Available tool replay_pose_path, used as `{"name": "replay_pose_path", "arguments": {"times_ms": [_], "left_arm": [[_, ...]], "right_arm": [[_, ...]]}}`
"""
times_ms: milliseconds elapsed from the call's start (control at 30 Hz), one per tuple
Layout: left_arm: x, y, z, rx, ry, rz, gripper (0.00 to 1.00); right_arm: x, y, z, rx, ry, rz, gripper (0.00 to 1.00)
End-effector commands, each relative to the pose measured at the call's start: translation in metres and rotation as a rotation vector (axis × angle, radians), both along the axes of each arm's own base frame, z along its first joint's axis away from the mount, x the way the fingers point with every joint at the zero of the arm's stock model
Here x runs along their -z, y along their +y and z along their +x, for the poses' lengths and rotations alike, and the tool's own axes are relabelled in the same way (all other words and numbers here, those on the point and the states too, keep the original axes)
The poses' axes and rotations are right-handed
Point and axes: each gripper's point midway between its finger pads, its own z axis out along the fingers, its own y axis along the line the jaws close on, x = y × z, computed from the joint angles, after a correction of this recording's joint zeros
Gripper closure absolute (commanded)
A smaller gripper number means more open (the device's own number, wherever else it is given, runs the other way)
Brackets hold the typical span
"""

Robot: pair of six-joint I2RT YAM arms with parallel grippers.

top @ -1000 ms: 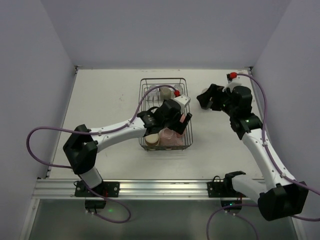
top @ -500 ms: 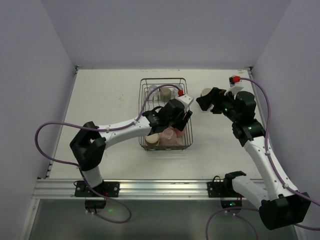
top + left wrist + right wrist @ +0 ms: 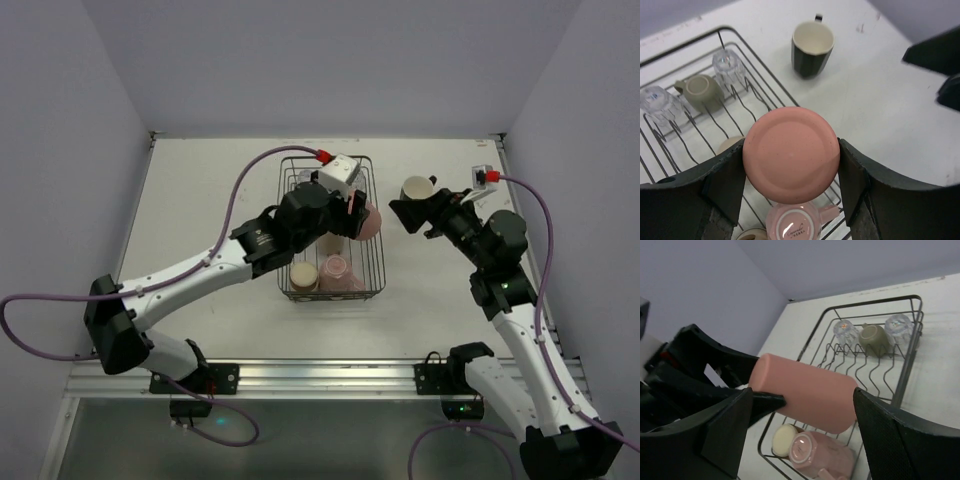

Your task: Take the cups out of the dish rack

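My left gripper (image 3: 356,217) is shut on a pink tumbler (image 3: 366,222), held on its side above the right part of the dish rack (image 3: 372,262). The left wrist view shows the tumbler's base (image 3: 791,154) pinched between both fingers (image 3: 722,182). Below it in the rack lie a pink mug (image 3: 797,225) and a beige cup (image 3: 304,275). At the rack's far end sit two clear glasses (image 3: 729,66) and a grey-brown cup (image 3: 701,90). My right gripper (image 3: 406,215) is open just right of the tumbler (image 3: 805,392), facing it.
A black handled mug (image 3: 417,188) stands upright on the table right of the rack, close behind my right gripper. The rack's wire prongs (image 3: 867,367) stick up under the tumbler. Side walls close the table in on the left and right.
My left gripper has shut on the pink tumbler and lifted it out of the rack, up and toward the back. My right gripper has drawn off the black mug and turned toward the rack.
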Motion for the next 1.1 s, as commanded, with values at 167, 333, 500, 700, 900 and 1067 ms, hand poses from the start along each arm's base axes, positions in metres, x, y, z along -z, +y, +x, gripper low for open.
{"name": "replay_pose_path", "arguments": {"times_ms": [167,333,500,700,900,1067], "left_arm": [[-0.122,0.041,-0.023,-0.063,-0.144,-0.521,0.78],[-0.133,0.047,-0.042,0.034,-0.096,-0.712,0.79],[-0.148,0.046,-0.055,0.118,-0.081,-0.809,0.79],[-0.154,0.034,-0.07,0.234,-0.043,-0.9,0.79],[-0.165,0.044,-0.072,0.22,-0.092,-0.911,0.8],[-0.157,0.048,-0.064,0.179,-0.112,-0.866,0.86]], "right_arm": [[-0.04,0.018,-0.036,-0.145,-0.145,0.215,0.02],[-0.05,0.034,-0.06,-0.31,-0.156,0.287,0.07],[-0.057,0.044,-0.076,-0.411,-0.16,0.324,0.13],[-0.074,0.064,-0.097,-0.544,-0.183,0.344,0.16],[-0.088,0.054,-0.098,-0.432,-0.268,0.325,0.14],[-0.088,0.04,-0.094,-0.317,-0.288,0.303,0.06]]}}
